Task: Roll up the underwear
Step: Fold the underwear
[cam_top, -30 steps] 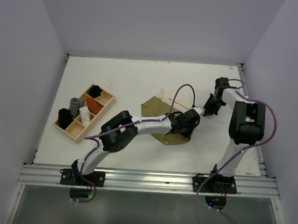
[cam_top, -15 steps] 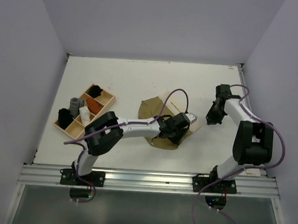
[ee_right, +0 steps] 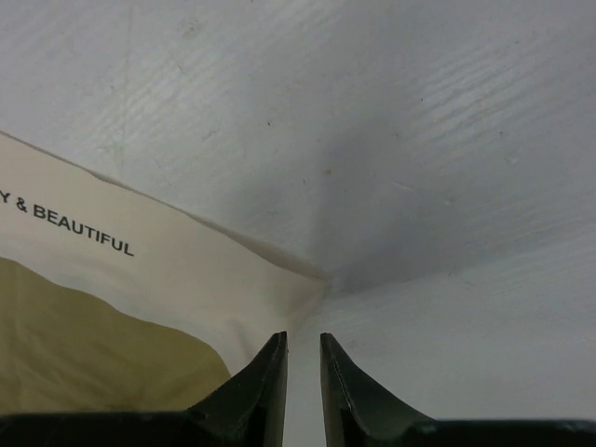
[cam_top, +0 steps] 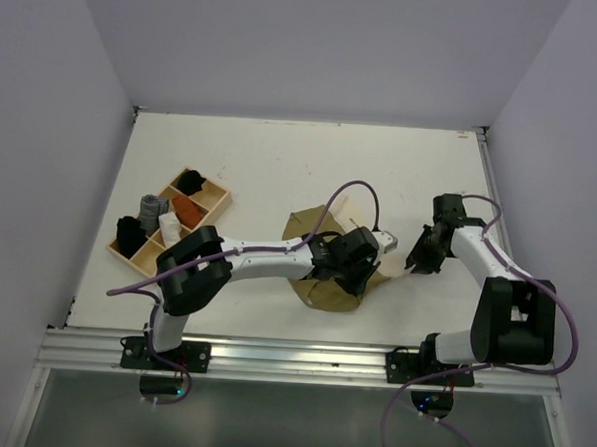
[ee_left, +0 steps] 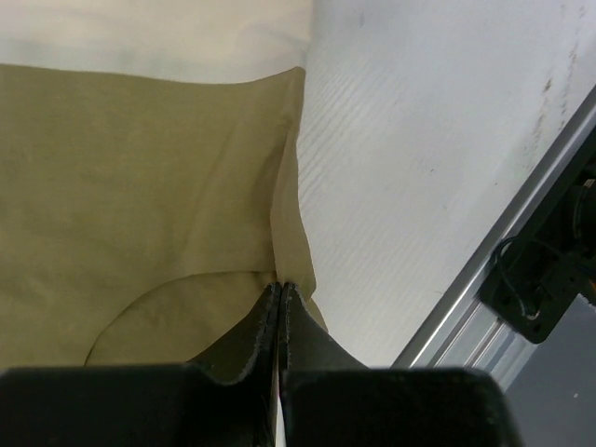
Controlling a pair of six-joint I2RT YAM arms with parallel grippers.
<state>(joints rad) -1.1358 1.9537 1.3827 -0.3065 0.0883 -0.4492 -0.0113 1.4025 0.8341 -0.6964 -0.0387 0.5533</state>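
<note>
The underwear (cam_top: pixel 300 226) lies mid-table, olive-khaki with a cream waistband printed in black letters. My left gripper (cam_top: pixel 367 261) rests on its right part. In the left wrist view the gripper (ee_left: pixel 281 287) is shut on a raised fold at the edge of the olive cloth (ee_left: pixel 140 186). My right gripper (cam_top: pixel 413 265) is at the garment's right end. In the right wrist view the gripper (ee_right: pixel 304 340) is nearly closed, with the corner of the cream waistband (ee_right: pixel 140 270) just beyond the fingertips.
A wooden compartment tray (cam_top: pixel 148 265) at the left holds rolled black, grey and white cloths and an orange-red bundle (cam_top: pixel 187 211). A metal rail (cam_top: pixel 291 359) runs along the near table edge, also seen in the left wrist view (ee_left: pixel 503 270). Purple cables arch over the arms.
My left gripper pulled back toward the near edge, dragging the olive cloth with it. My right gripper came over from farther back to the waistband corner.
</note>
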